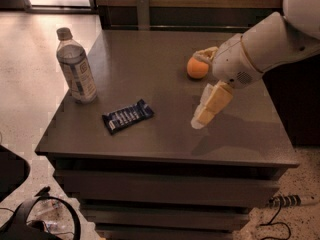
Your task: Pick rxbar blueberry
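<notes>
The rxbar blueberry (127, 116), a flat dark navy bar with white lettering, lies on the grey table (150, 59) left of centre, near the front. My gripper (197, 90) hangs over the table's right-middle, to the right of the bar and apart from it. It is open and empty. One cream finger (211, 103) points down towards the table. The other finger (203, 54) sits by the orange fruit (196, 68).
A clear plastic water bottle (76, 72) stands upright at the table's left edge, behind the bar. The orange lies at the back right, partly covered by my arm (265, 46). Cables and a bag lie on the floor at the front left (45, 219).
</notes>
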`<action>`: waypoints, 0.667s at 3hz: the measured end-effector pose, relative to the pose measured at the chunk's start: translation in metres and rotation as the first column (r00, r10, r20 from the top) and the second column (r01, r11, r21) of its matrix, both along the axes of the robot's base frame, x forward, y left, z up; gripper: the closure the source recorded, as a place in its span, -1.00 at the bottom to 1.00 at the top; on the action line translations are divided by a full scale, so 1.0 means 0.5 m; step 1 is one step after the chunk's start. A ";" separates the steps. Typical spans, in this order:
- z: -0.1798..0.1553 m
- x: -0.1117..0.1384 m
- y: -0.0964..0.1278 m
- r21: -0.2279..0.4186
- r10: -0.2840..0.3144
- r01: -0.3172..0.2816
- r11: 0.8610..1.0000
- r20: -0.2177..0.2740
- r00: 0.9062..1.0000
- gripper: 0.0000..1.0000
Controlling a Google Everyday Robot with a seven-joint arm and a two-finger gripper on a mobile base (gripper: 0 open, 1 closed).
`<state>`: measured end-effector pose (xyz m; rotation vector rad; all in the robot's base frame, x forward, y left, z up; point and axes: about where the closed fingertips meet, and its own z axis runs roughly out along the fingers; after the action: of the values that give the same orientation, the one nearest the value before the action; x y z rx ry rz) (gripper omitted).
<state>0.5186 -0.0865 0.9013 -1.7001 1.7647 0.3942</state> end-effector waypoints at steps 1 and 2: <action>-0.033 0.032 0.064 0.075 0.050 -0.049 0.996 -0.006 0.999 -1.00; -0.065 0.061 0.121 0.143 0.096 -0.094 0.985 -0.013 0.995 -1.00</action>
<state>0.5492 -0.0258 0.8687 -1.6880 1.6326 0.5669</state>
